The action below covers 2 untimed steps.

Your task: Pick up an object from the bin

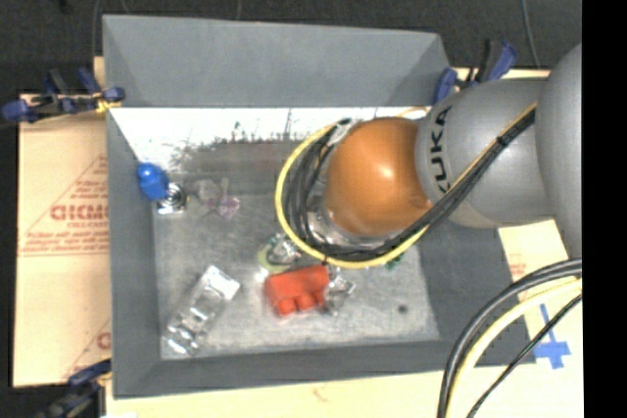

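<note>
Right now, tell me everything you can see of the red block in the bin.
The red block is a chunky, matte piece, plastic by its look, roughly rectangular with a notched top edge. It lies flat on the bin floor near the front wall, beside the arm's orange cover. A small shiny piece sits against its right end.

Grey bin, seen from above. In from right, arm; orange cover over bin's middle, ringed by yellow and black cables. Just below cover, on bin floor: red block, touching small silvery piece on its right; pale ring-like bit just above block's left end. Front left: clear plastic pack. Far left, near wall: blue ball beside small shiny part; clear scrap near these.
</note>
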{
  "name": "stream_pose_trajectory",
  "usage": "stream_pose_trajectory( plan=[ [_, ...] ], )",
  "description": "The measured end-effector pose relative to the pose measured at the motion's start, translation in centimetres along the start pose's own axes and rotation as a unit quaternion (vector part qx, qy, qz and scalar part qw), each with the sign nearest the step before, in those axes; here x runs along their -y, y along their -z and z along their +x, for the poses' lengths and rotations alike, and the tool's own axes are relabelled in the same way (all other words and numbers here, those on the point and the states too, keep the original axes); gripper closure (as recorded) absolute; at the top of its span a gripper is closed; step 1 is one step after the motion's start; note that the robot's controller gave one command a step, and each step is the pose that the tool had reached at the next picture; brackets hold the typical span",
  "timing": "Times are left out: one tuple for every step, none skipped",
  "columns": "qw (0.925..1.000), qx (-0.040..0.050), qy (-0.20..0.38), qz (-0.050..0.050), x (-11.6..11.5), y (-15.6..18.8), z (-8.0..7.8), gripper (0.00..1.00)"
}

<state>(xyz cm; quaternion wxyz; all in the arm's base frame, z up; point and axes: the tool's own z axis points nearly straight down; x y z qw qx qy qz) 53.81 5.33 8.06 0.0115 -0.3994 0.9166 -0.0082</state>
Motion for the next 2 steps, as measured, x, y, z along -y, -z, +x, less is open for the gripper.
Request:
stream_pose_trajectory(
  plan=[
    [0.9999,0.0131,0.0,0.002,-0.2,0.2,-0.7,1.0],
    [0.9999,-0.0032,0.005,-0.008,-0.8,16.7,-1.3,1.0]
  ],
)
